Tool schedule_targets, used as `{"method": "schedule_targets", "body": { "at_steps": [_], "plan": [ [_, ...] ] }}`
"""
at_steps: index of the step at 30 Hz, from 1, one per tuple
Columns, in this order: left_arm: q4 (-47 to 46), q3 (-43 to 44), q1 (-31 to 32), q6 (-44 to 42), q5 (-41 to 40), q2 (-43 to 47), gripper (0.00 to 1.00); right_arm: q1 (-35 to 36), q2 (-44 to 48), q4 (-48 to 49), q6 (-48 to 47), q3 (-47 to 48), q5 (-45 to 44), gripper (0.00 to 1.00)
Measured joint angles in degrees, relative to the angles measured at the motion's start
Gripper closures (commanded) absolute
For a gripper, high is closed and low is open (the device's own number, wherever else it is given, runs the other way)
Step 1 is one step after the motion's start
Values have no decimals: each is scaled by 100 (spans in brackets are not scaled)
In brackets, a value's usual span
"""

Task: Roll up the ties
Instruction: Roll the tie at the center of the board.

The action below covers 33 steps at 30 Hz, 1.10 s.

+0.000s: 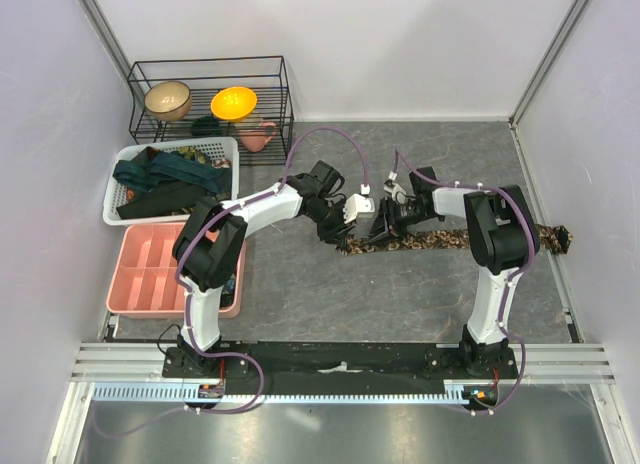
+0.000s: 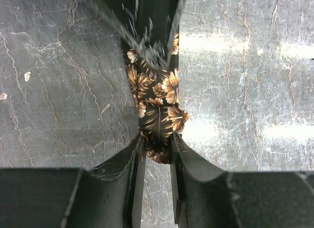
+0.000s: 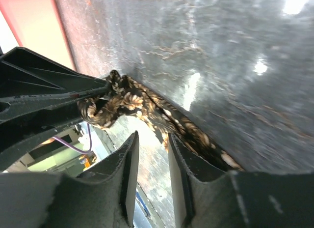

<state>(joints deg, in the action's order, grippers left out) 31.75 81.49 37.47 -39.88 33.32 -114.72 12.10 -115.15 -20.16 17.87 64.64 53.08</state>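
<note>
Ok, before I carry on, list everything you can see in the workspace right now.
brown tie: one, brown flowered, flat across the middle of the table
dark ties: a heap, teal and black, in the basket; count unclear
basket: one, white, back left
tray: one, pink, in front of the basket
rack: one, black wire, back left corner
tan bowl: one, in the rack
orange bowl: one, in the rack
cup: one, pink, rack's right side
table: one, grey
left gripper: one, black, shut on the brown tie's end
right gripper: one, black, jaws apart beside that end
</note>
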Motion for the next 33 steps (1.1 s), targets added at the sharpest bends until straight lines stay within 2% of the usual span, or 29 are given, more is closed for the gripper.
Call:
{"method": "schedule_targets", "body": {
  "at_steps": [5, 12, 21, 33],
  "plan": [
    [98, 7, -2, 0, -33, 2, 70, -70, -11, -136, -221, 87, -120, 70],
    [337, -184, -173, -15, -55, 212, 71, 122, -214, -63, -278, 297, -179, 73],
    [584, -372, -457, -90, -15, 603, 68, 564, -256, 837, 516, 223, -232, 73],
    [81, -116, -94, 319, -79, 396, 62, 155, 22, 1185, 1012, -87, 302, 55]
  ]
}}
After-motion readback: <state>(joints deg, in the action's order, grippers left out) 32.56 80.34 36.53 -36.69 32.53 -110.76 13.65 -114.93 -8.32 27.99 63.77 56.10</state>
